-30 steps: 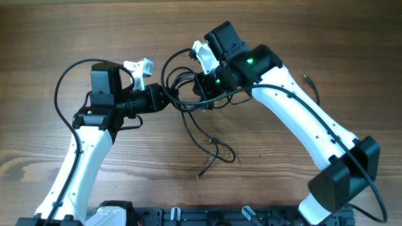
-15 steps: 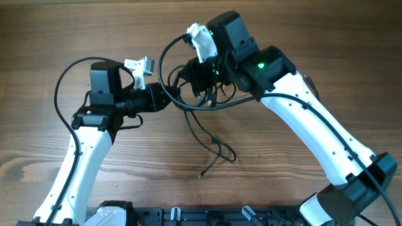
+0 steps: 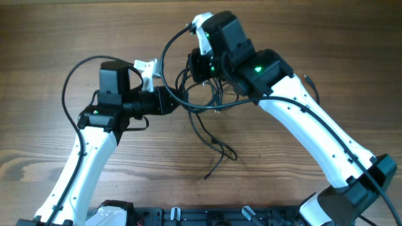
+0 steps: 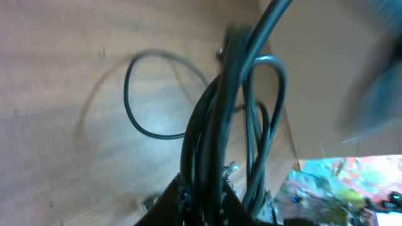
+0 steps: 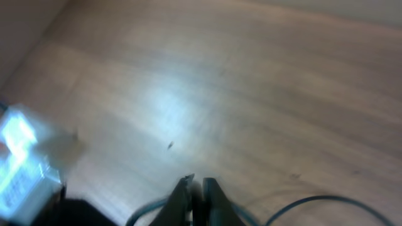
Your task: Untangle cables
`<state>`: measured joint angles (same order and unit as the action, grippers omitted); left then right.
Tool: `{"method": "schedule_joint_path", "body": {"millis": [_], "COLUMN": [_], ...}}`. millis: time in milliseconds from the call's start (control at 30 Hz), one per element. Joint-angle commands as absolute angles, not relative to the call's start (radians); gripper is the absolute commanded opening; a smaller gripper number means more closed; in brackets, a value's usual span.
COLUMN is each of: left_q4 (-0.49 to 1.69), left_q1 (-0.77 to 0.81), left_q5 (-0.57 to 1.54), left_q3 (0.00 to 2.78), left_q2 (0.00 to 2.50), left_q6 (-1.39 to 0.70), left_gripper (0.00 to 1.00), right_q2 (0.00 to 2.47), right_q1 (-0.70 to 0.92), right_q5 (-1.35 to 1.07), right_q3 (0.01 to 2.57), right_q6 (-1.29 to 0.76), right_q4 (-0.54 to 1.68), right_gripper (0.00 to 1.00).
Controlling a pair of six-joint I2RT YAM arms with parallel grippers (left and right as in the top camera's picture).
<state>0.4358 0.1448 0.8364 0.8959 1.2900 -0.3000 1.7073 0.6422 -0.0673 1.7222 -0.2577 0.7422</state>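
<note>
— Why do the cables [image 3: 204,94] hang between both arms, over the tabletop [image 3: 75,37]?
— Probably so the loops can be pulled apart; one tail trails on the wood.
— The pincers?
— The left pincer [image 3: 179,102] pinches the bundle. The right pincer [image 5: 196,185] is nearly pressed together; if it holds a cord, nobody can tell.

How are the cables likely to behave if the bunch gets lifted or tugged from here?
The cables probably flop: in the overhead view loose ends trail in curls on the table. Likely light, being thin cords. A tug may snag rather than slide, since loops cross each other in the bunch.
</note>
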Motion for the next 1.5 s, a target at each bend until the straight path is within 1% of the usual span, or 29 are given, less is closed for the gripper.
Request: {"method": "schedule_joint_path", "body": {"millis": [0, 33, 100, 133, 233, 333, 433, 700, 800, 833, 967, 1167, 1300, 1400, 1433, 1467], "left_q4": [0.456, 0.458, 0.48, 0.493, 0.562, 0.62, 0.634, 0.647, 0.627, 0.606, 0.56, 0.543, 0.505, 0.487, 0.487, 0.489], "left_q1": [0.162, 0.162, 0.162, 0.162, 0.162, 0.162, 0.162, 0.162, 0.162, 0.162, 0.162, 0.199, 0.249, 0.287, 0.299, 0.313], "left_q5": [0.843, 0.825, 0.759, 0.715, 0.542, 0.458, 0.458, 0.447, 0.447, 0.447, 0.447, 0.443, 0.443, 0.438, 0.425, 0.421], "left_q3": [0.868, 0.868, 0.868, 0.868, 0.868, 0.868, 0.868, 0.868, 0.868, 0.868, 0.868, 0.868, 0.868, 0.868, 0.868, 0.868], "left_q2": [1.305, 1.305, 1.305, 1.305, 1.305, 1.306, 1.306, 1.322, 1.369, 1.39, 1.432, 1.494, 1.542, 1.566, 1.575, 1.596], "left_q6": [-0.293, -0.3, -0.306, -0.324, -0.402, -0.405, -0.405, -0.408, -0.408, -0.409, -0.407, -0.344, -0.344, -0.344, -0.345, -0.374], "left_gripper": [0.31, 0.35, 0.38, 0.4, 0.42, 0.43, 0.43, 0.4, 0.41, 0.41, 0.41, 0.45, 0.43, 0.38, 0.34, 0.33], "right_q2": [1.648, 1.647, 1.647, 1.647, 1.647, 1.647, 1.647, 1.647, 1.648, 1.647, 1.648, 1.648, 1.648, 1.648, 1.648, 1.648], "right_q1": [0.614, 0.614, 0.614, 0.614, 0.614, 0.612, 0.588, 0.49, 0.489, 0.489, 0.489, 0.489, 0.489, 0.489, 0.489, 0.49], "right_q5": [-0.019, -0.037, -0.052, -0.054, -0.053, -0.052, -0.053, -0.139, -0.138, -0.138, -0.136, -0.134, -0.134, -0.134, -0.134, -0.134], "right_q3": [1.776, 1.776, 1.776, 1.776, 1.776, 1.776, 1.776, 1.776, 1.776, 1.776, 1.776, 1.776, 1.775, 1.775, 1.775, 1.775], "right_q6": [-0.232, -0.233, -0.24, -0.244, -0.247, -0.267, -0.323, -0.325, -0.318, -0.318, -0.318, -0.318, -0.318, -0.317, -0.317, -0.317], "right_q4": [0.746, 0.767, 0.813, 0.833, 0.884, 0.936, 0.934, 0.967, 0.979, 0.982, 0.989, 0.993, 1.0, 1.004, 1.005, 1.008], "right_gripper": [0.37, 0.41, 0.47, 0.47, 0.5, 0.51, 0.51, 0.52, 0.53, 0.56, 0.6, 0.62, 0.63, 0.63, 0.63, 0.63]}}
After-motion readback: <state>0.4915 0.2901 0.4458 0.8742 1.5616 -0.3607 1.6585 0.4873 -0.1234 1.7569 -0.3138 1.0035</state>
